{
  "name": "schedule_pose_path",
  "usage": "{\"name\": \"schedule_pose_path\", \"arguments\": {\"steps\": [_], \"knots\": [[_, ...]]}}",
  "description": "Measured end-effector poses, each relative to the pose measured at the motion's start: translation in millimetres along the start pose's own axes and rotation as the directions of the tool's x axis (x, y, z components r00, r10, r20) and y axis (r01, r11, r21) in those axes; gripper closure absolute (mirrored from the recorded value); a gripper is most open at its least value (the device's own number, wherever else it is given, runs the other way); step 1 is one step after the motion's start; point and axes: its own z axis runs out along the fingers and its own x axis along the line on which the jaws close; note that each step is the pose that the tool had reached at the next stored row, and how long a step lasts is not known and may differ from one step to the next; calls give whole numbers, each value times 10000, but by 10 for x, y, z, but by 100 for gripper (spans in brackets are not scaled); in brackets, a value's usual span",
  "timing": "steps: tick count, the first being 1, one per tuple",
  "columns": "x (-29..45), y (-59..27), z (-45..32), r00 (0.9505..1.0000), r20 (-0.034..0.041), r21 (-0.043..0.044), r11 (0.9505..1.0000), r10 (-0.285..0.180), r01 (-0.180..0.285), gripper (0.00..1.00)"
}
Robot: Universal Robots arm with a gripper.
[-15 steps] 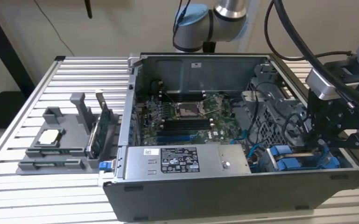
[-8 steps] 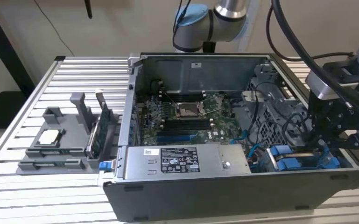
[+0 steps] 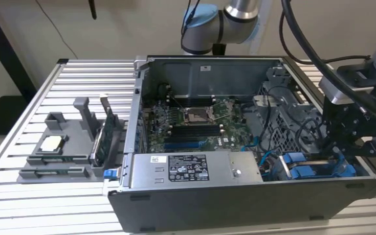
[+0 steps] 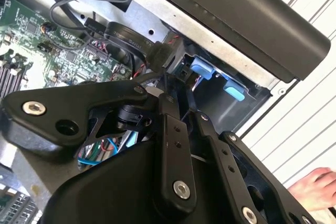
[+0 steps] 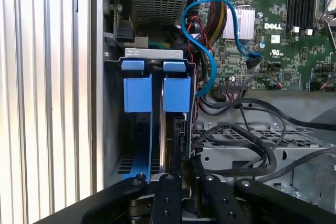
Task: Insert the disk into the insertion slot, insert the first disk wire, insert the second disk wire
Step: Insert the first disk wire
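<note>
I read this as a wire step: the disk is already in its bay and a disk wire is being plugged in. My black gripper stands narrow, its jaws clamped, as far as I can judge, on the plug of a black disk wire, beside the flat silver-grey disk in its bright blue plastic carrier frame. The disk stands on edge inside the rectangular dark-grey metal insertion slot. The slot sits in the near corner of the lidless dark-grey computer case, at the exterior view's right. The disk points toward two blue plastic rail tabs at the slot's far end; how deep it sits I cannot tell. A thin blue data cable loops just beside the slot and a black wire runs to my fingertips at the disk's connector side. Seating calls for a straight, square push of the plug into the disk's connector, clear of that blue loop. A person's hand rests outside the case.
</note>
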Motion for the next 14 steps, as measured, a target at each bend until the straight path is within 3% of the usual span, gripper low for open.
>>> {"name": "schedule_pose_path", "arguments": {"steps": [8, 9, 14], "knots": [[4, 1, 49, 10000, -6, 6, 10000, 80, -80, 79], [4, 1, 48, 10000, -7, 6, 10000, 80, -80, 73], [1, 0, 3, 10000, -7, 6, 10000, 80, -80, 73]]}}
